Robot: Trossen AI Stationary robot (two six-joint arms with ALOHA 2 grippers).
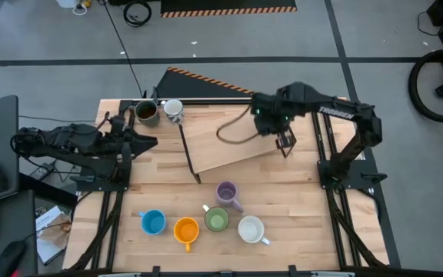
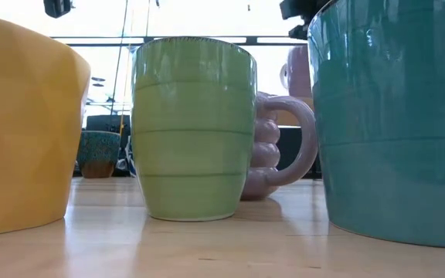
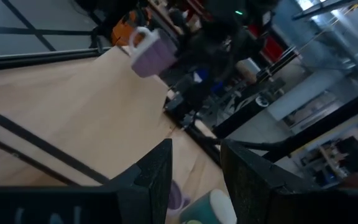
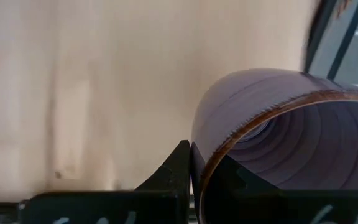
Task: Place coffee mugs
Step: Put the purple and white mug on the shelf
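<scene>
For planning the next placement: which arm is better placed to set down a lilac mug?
Right: the right gripper pinches a lilac mug by the rim above the table; the left gripper waits open at the left edge.

Left gripper (image 3: 194,180) with fingers parted over the table (image 3: 73,106); beyond, a lilac mug (image 3: 151,55) held aloft by the right arm (image 3: 219,46).

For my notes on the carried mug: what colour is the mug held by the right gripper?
Lilac-purple mug, with a brown rim; the right wrist view shows it best.
</scene>
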